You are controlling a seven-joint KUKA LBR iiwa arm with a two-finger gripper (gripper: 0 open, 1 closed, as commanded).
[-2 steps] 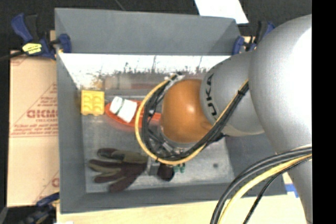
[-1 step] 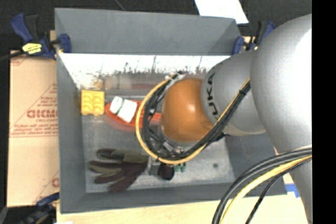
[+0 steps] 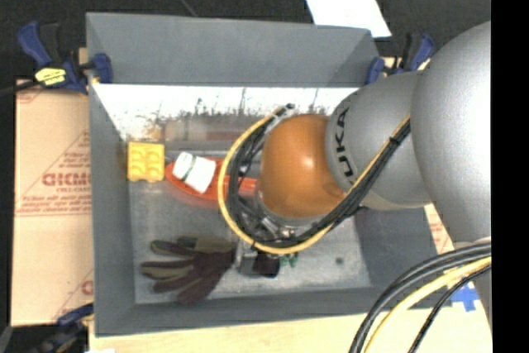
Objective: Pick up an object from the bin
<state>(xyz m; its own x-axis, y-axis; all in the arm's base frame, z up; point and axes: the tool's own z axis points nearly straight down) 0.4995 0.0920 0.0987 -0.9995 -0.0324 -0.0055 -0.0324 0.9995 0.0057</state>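
Bin [image 3: 111, 202]: a grey metal box with sloping walls and a speckled grey floor.

My arm [image 3: 430, 145]: it comes in from the right, and its thick grey body covers the right part of the bin.

Orange cover [image 3: 297, 165]: it sits on my wrist over the middle of the floor and hides whatever lies under it.

Cables [image 3: 234, 178]: black and pale yellow, looped round the left side and underside of the cover.

My gripper [image 3: 263, 263]: a dark tool end showing just below the cover, low over the near part of the floor.

Gripper state: I cannot tell whether it is spread or closed, and I cannot see anything held in it.

Nearest thing: a dark glove [image 3: 186, 267], lying flat on the near left of the floor. Its tips spread toward the left wall and its wrist end points at my gripper.

Gripper and glove: my gripper is just beside the glove's wrist end. I cannot tell whether they touch.

Yellow block [image 3: 145, 161]: a studded toy brick at the far left of the floor, well apart from my gripper.

Orange thing [image 3: 175, 171]: it lies just right of the yellow block, and its right end runs under my cables.

White piece [image 3: 198, 172]: it sits on top of the orange thing.
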